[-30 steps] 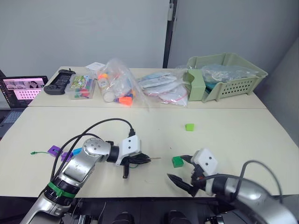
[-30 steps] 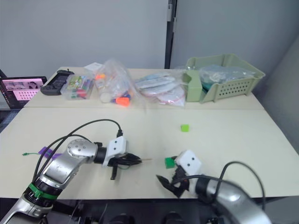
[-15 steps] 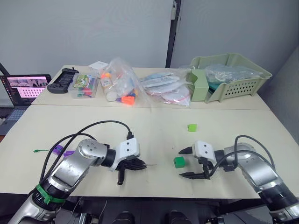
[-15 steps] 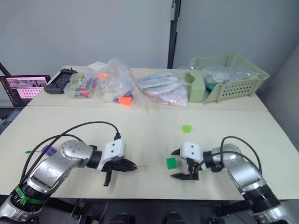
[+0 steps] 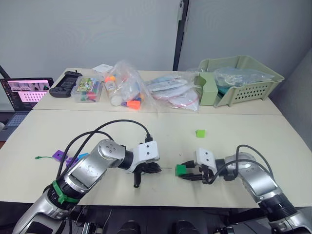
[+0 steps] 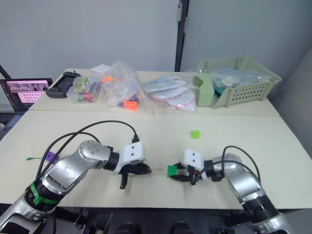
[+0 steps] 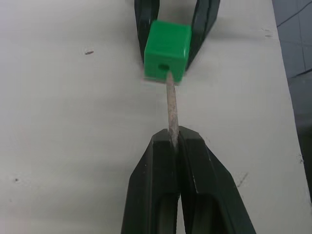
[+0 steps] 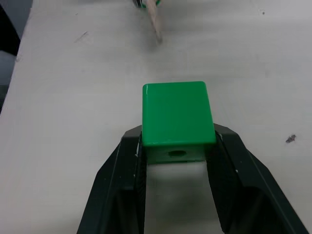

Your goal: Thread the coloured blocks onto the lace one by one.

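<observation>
So the block [image 7: 167,50] in the right claw [image 8: 176,161] was bright green, and both claws had black fingers [image 7: 153,195]. The lace [image 7: 171,114] tip in the left claw [image 7: 174,146] looked pale tan. Table [image 5: 234,131] was plain cream. 1 light green block [image 5: 200,132] sat further back, 2 purple blocks [image 5: 60,155] and a blue one [image 5: 80,157] off left.

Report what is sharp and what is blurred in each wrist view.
Left wrist view: the dark green plastic cube and the lace's stiff pale tip are crisp, tip still short of the cube and lined up just below its hole. Right wrist view: the cube is sharp between the jaws, while the tip beyond it is soft and out of focus.
</observation>
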Robot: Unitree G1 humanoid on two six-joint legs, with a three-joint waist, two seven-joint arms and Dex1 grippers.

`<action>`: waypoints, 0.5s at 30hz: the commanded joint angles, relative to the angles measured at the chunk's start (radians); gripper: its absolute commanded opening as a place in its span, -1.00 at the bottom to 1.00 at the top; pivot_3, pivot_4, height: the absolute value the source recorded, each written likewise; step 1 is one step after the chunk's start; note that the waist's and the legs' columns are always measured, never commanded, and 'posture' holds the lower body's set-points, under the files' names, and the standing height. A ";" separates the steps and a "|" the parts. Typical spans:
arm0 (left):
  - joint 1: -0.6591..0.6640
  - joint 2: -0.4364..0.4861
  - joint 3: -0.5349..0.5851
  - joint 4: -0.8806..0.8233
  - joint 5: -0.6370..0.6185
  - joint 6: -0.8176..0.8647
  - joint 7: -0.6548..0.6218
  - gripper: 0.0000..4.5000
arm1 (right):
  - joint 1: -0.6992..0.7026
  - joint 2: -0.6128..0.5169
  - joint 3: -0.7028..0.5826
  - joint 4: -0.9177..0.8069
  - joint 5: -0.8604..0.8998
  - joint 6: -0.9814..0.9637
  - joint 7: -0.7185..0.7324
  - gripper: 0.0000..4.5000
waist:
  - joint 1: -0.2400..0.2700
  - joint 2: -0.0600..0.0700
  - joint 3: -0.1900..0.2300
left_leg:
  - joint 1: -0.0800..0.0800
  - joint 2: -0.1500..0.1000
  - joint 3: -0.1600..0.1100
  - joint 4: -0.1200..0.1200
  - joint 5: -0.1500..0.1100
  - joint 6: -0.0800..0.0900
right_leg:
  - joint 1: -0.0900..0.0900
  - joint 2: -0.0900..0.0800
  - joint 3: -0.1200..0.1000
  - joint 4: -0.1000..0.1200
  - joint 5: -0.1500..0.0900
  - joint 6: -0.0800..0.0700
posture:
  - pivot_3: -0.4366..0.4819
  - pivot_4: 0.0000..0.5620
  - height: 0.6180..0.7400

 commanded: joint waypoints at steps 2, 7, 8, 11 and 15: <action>-0.033 0.021 0.001 -0.025 0.002 0.029 -0.005 -1.00 | 0.014 0.017 0.023 -0.147 -0.006 0.127 -0.069 -0.47 | 0.002 0.000 0.000 | 0.000 0.000 -0.001 0.000 0.000 0.000 | 0.000 0.000 0.000 0.000 0.000 0.000 | -0.05 -0.47 1.00; -0.047 0.046 -0.018 -0.015 0.011 0.040 -0.024 -1.00 | 0.021 0.033 0.053 -0.152 -0.034 0.144 -0.106 -0.47 | 0.004 0.000 0.000 | 0.000 0.000 0.000 0.000 0.000 0.000 | 0.000 0.000 0.000 0.000 0.000 0.000 | -0.05 -0.47 1.00; -0.047 0.048 -0.022 -0.014 0.010 0.039 -0.026 -1.00 | 0.020 0.033 0.061 -0.143 -0.044 0.140 -0.111 -0.47 | 0.004 0.000 0.000 | 0.000 -0.001 0.000 0.000 0.000 0.000 | 0.000 0.000 0.000 0.000 0.000 0.000 | -0.05 -0.47 1.00; -0.041 0.055 -0.036 -0.012 0.012 0.042 -0.031 -1.00 | 0.010 0.041 0.074 -0.123 -0.060 0.148 -0.132 -0.47 | 0.004 0.000 0.000 | 0.000 -0.001 0.001 0.000 0.000 0.000 | 0.001 0.000 0.000 -0.001 0.000 0.000 | -0.05 -0.47 1.00; -0.030 0.055 -0.046 -0.007 0.016 0.039 -0.029 -1.00 | 0.007 0.048 0.080 -0.114 -0.069 0.151 -0.137 -0.47 | 0.000 0.000 0.000 | 0.001 0.000 0.001 0.000 0.000 0.000 | 0.001 0.001 0.000 0.000 0.000 0.000 | -0.05 -0.47 1.00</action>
